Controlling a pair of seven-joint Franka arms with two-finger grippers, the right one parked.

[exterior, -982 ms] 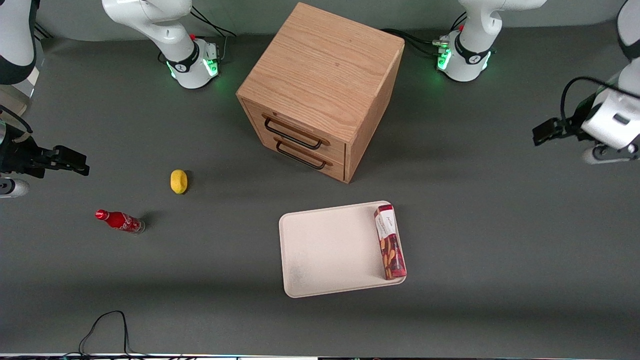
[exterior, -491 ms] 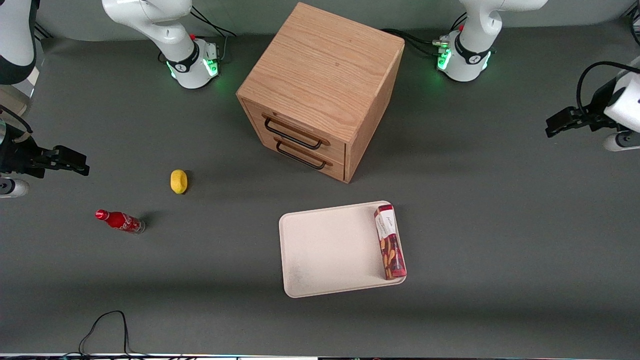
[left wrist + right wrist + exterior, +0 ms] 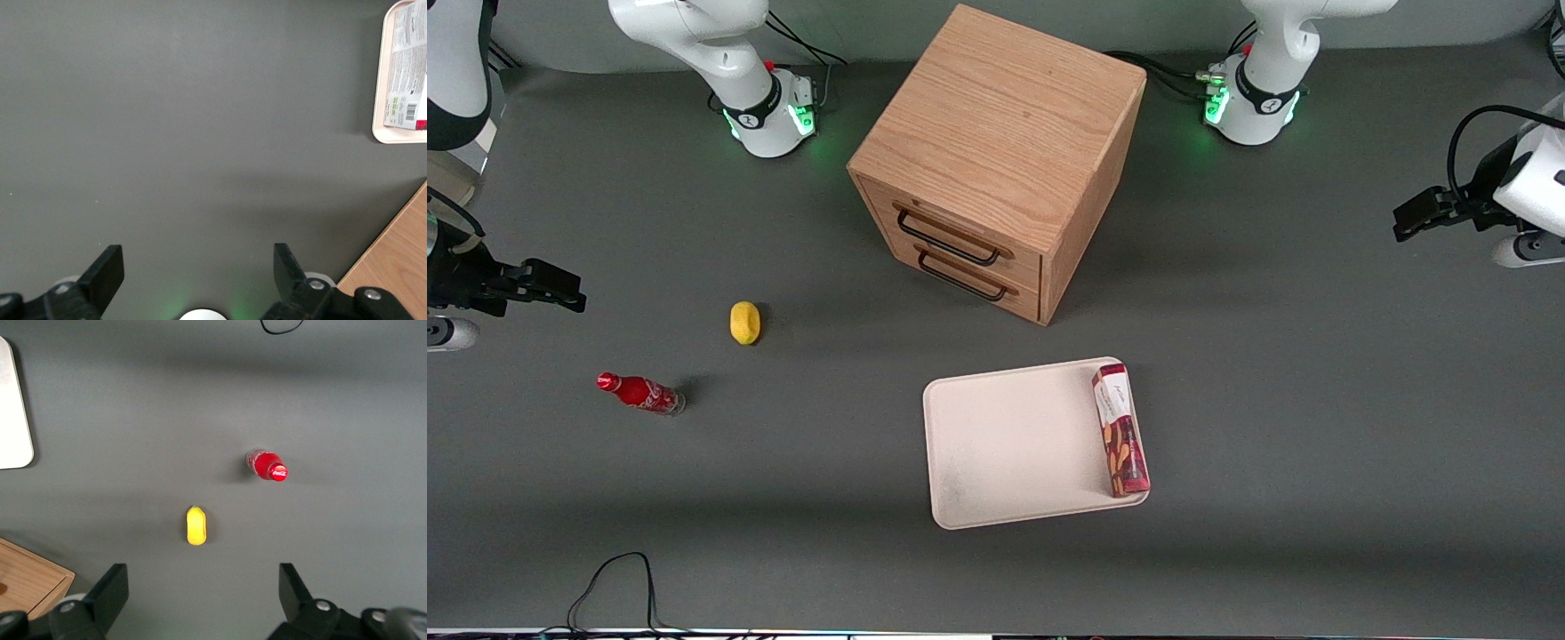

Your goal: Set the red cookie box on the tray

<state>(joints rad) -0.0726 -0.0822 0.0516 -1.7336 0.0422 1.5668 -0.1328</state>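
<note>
The red cookie box (image 3: 1120,429) lies flat on the pale tray (image 3: 1005,444), along the tray's edge nearest the working arm's end. In the left wrist view the box's white label (image 3: 408,67) shows inside the tray's rim (image 3: 383,127). My left gripper (image 3: 1407,220) hangs high over bare table toward the working arm's end, well away from the tray and farther from the front camera than it. Its fingers (image 3: 107,273) stand wide apart, open, with nothing between them (image 3: 198,273).
A wooden drawer cabinet (image 3: 996,160) stands mid-table, farther from the front camera than the tray; its corner (image 3: 400,267) shows in the left wrist view. A yellow fruit (image 3: 744,322) and a small red cola bottle (image 3: 639,392) lie toward the parked arm's end. A black cable (image 3: 618,578) loops at the near edge.
A second ago the left gripper rose a little, with hardly any level shift; since half a second ago it has barely shifted. Box and tray are unmoved.
</note>
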